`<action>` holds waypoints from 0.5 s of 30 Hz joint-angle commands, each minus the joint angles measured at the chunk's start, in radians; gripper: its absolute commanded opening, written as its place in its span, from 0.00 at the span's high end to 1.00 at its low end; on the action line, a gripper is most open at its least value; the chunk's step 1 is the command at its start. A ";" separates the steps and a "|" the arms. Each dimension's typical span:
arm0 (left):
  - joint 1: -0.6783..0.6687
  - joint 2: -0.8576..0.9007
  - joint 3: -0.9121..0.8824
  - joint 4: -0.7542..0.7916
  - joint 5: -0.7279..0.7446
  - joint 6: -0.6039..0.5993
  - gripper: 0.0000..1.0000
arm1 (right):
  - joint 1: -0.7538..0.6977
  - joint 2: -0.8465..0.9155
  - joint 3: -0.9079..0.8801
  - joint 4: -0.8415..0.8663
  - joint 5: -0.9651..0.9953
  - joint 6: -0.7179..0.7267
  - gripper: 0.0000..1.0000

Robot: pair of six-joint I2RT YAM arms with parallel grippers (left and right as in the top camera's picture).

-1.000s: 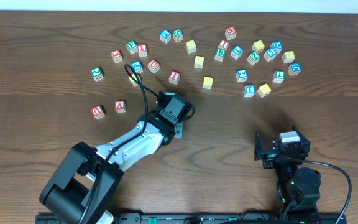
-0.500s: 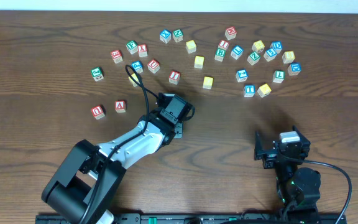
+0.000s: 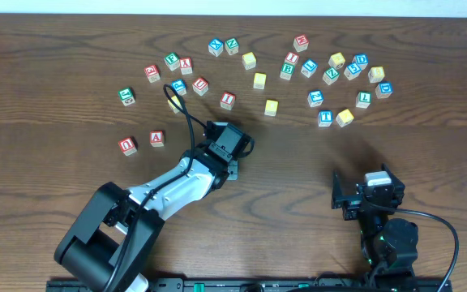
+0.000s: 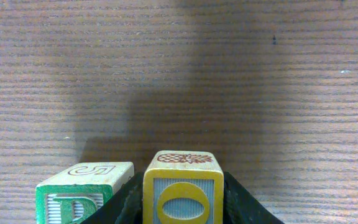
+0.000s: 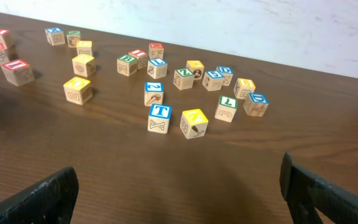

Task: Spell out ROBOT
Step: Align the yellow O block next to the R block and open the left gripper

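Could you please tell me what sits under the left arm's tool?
A yellow O cube sits between its fingers, a green-lettered cube beside it; overhead, the tool hides both.

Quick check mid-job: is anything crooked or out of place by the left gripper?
Slightly. In the left wrist view, the green-lettered cube beside the yellow O cube looks turned a little and sits nearer the camera, so their front faces don't line up. Nothing looks damaged or tipped.

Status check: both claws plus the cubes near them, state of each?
left claw: around the yellow O cube, gripped or loose unclear
yellow O cube: upright inside the left claw
green-lettered cube: on the table beside it, outside the claw
blue T cube: on table, T up, nothing touching it
right claw: open, empty
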 commanded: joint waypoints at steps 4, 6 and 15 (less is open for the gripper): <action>0.005 0.011 -0.010 -0.005 -0.017 -0.001 0.64 | -0.004 -0.002 -0.001 -0.004 -0.003 -0.011 0.01; 0.005 0.011 -0.010 -0.001 -0.017 0.000 0.63 | -0.004 -0.002 -0.001 -0.004 -0.003 -0.011 0.01; 0.005 0.011 -0.009 0.011 -0.017 0.003 0.63 | -0.004 -0.002 -0.001 -0.004 -0.003 -0.011 0.01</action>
